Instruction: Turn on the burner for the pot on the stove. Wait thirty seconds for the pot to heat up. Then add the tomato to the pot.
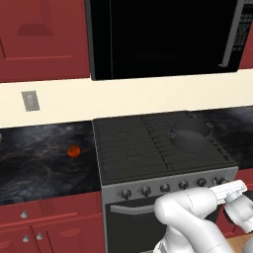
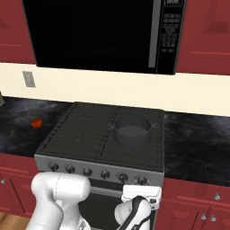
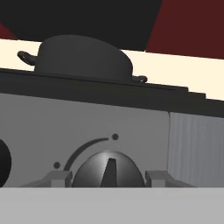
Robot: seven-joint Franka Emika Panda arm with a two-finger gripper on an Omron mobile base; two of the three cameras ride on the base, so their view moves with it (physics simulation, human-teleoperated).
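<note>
The stove (image 1: pixel 123 153) (image 2: pixel 72 134) is a black gas cooktop with a grey front and a row of dark knobs. A dark pot (image 1: pixel 190 133) (image 2: pixel 131 129) (image 3: pixel 83 57) sits on its front right burner. The tomato (image 1: pixel 73 151) (image 2: pixel 36 122), small and red-orange, lies on the dark counter left of the stove. My gripper (image 3: pixel 108 177) (image 1: pixel 231 190) (image 2: pixel 141 192) is at the stove front, shut on the rightmost knob (image 3: pixel 108 168) (image 2: pixel 141 180), with one fingertip (image 3: pixel 57 177) on each side of it. The knob's pointer stands about upright.
A black microwave (image 2: pixel 94 31) hangs above the stove between red cabinets. Red drawers and doors run below the counter (image 1: pixel 34 173) on both sides. A wall socket (image 1: pixel 30 101) is on the cream backsplash. My white arm fills the space in front of the oven door.
</note>
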